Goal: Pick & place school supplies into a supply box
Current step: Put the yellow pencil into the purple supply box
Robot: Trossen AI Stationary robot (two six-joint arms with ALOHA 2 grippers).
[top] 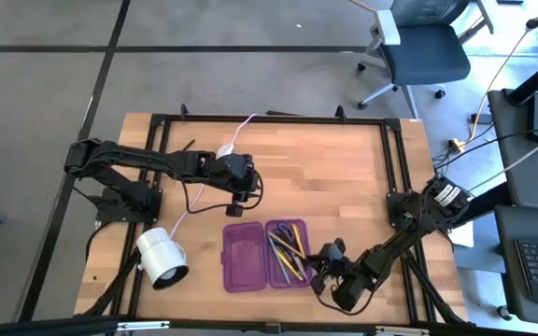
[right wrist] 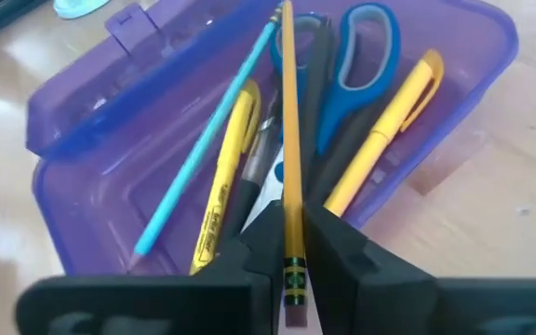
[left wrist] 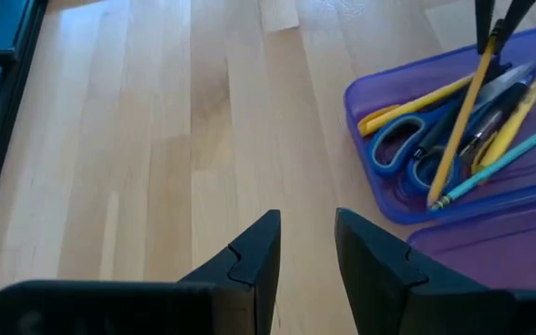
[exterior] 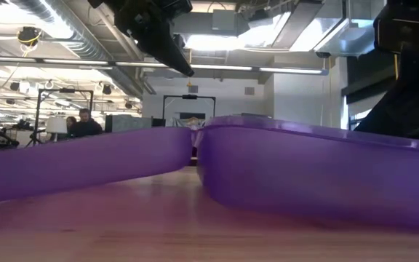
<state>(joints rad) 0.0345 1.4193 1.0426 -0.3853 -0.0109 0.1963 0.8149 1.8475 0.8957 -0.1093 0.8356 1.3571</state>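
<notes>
The supply box (top: 246,259) lies open near the table's near edge, both purple halves flat on the wood. Its right half holds blue-handled scissors (right wrist: 356,56), a yellow pen (right wrist: 384,130), a teal pencil (right wrist: 203,140) and darker pens. My right gripper (right wrist: 291,223) is at this half's right end, shut on a yellow pencil (left wrist: 463,102). My left gripper (left wrist: 305,228) hangs open above bare wood, beyond the box's far side, with nothing between its fingers. In the low view the box's walls (exterior: 304,167) fill the foreground. My right gripper pinches the yellow pencil between its two fingers, just ahead of the banded ferrule (right wrist: 293,265) at the eraser end. The fingers slant down from the table's right side and lie along the pencil. The pencil slopes down into the box; its far end (left wrist: 433,194) lies by the scissors' handles.
A white cylindrical lamp (top: 162,259) lies left of the box, and its white cable (top: 236,140) runs toward the far edge. Black frame rails (top: 390,159) border the tabletop. Bare wood lies between the box and the far edge.
</notes>
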